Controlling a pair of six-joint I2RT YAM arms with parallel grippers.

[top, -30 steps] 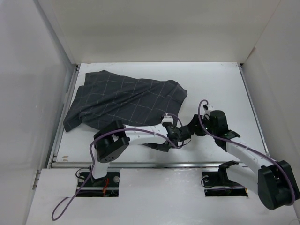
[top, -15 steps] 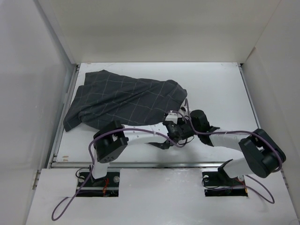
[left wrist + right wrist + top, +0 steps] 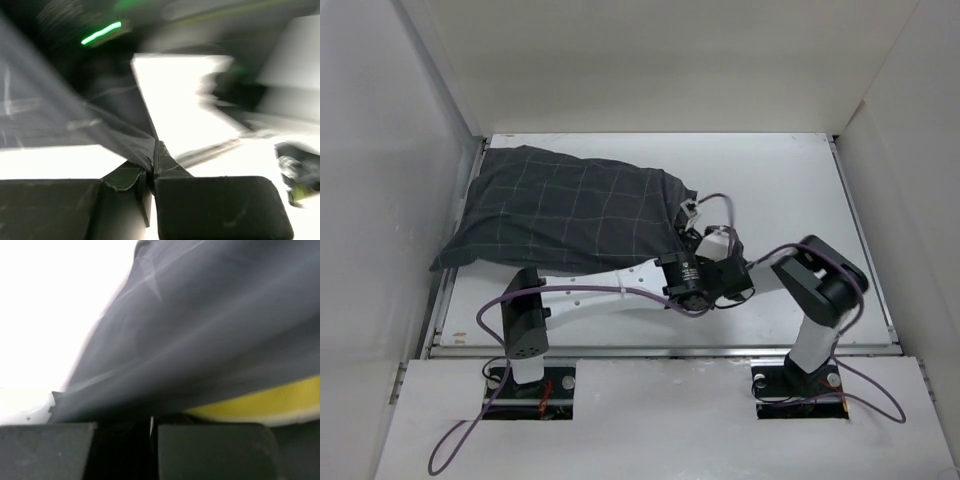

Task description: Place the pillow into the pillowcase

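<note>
No text, label, brand or number can be read in any view. The pillowcase (image 3: 570, 205) carries only a thin light grid, and both wrist views are blurred.

The charcoal-grey pillowcase (image 3: 570, 210) carried a thin, pale windowpane grid against the white desk (image 3: 790, 190). A yellow band of the pillow (image 3: 270, 400), edged in off-white, showed beneath the dark cloth.

The white table (image 3: 790, 180) carries the bulging dark checked pillowcase (image 3: 560, 210) across its far-left part.
</note>
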